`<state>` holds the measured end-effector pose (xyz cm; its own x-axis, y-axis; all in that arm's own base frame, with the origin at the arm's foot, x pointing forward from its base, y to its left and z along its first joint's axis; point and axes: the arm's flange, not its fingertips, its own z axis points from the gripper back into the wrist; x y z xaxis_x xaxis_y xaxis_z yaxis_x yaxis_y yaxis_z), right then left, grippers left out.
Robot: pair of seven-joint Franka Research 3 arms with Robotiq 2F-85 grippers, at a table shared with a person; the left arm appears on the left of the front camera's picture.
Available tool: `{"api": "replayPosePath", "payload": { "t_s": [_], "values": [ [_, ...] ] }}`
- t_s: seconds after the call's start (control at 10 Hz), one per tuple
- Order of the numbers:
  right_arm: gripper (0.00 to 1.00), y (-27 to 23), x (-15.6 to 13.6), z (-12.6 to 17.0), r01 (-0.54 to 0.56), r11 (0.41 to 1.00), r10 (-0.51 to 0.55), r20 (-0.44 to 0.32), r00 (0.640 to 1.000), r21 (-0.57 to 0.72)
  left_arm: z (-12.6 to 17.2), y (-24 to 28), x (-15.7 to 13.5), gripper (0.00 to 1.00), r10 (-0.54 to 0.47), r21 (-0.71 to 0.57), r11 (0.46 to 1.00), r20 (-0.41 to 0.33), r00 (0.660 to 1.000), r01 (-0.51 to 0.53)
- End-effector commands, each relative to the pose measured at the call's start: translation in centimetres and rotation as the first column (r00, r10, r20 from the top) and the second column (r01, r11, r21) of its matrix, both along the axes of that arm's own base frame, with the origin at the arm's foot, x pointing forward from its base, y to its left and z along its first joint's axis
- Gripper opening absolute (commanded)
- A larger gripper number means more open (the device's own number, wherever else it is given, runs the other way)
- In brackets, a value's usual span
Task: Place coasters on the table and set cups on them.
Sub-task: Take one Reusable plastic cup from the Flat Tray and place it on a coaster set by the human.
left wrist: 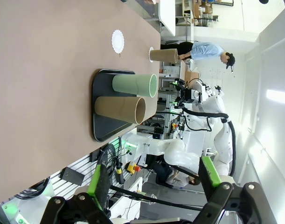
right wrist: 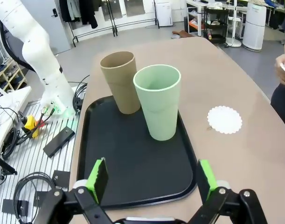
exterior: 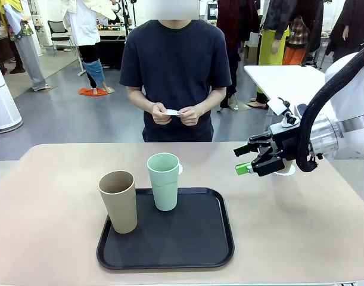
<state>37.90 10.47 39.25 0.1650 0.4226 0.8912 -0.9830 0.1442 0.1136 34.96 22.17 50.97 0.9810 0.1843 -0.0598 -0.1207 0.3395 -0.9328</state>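
- Front view. The right end effector (exterior: 239,159) hangs over the counter (exterior: 324,226) with its jaws fully apart, holding nothing. A tan cup (exterior: 118,201) and a mint cup (exterior: 164,180) stand upright in the black tray (exterior: 170,250), the tan one at its left rim. The person's hands (exterior: 176,113) hold a small white disc, probably a coaster. Risk: the two cups stand near each other, so a finger closing on one could tip the other. Hidden: a scalloped white edge (exterior: 287,171) just shows beneath the arm, and whatever rests on it is covered.
- Left wrist view (rolled sideways). The left end effector (left wrist: 154,186) is wide open and empty, well apart from the tray. A bare coaster (left wrist: 117,41) lies on the counter beyond the tray. Farther off stands a second tan cup (left wrist: 163,55); its base shows the edge of a white disc under it.
- Right wrist view. The bare coaster lies near the tray's rim. Risk: the thin disc may slide under a cup set down off-centre. The person's hand is cut off at the frame edge.
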Motion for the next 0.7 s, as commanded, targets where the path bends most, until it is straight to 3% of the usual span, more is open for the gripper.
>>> {"api": "replayPosePath", "payload": {
  "t_s": [0.0, 0.4, 0.5, 0.6],
  "values": [
    [1.0, 0.0, 0.1, 0.4, 0.023, 0.999, -0.023, 0.001, 1.0, 0.035, 0.1, 0.0, 0.0, 1.0, 0.015, -0.004, 1.0, 0.014, 1.0, -0.015],
    [1.0, -0.1, 0.1, 0.3, 0.009, 1.0, -0.009, 0.004, 1.0, 0.009, 0.1, 0.0, 0.0, 1.0, 0.015, -0.004, 1.0, 0.014, 1.0, -0.015],
    [1.0, 1.1, -0.2, -1.3, -0.055, 0.998, 0.057, 0.109, 0.992, -0.023, 0.1, 0.0, 0.0, 1.0, 0.015, -0.004, 1.0, 0.014, 1.0, -0.015],
    [1.0, 2.0, -0.3, -2.5, -0.096, 0.994, 0.101, 0.13, 0.986, -0.048, 0.1, 0.0, 0.0, 1.0, 0.015, -0.004, 1.0, 0.014, 1.0, -0.015]
  ]
}}
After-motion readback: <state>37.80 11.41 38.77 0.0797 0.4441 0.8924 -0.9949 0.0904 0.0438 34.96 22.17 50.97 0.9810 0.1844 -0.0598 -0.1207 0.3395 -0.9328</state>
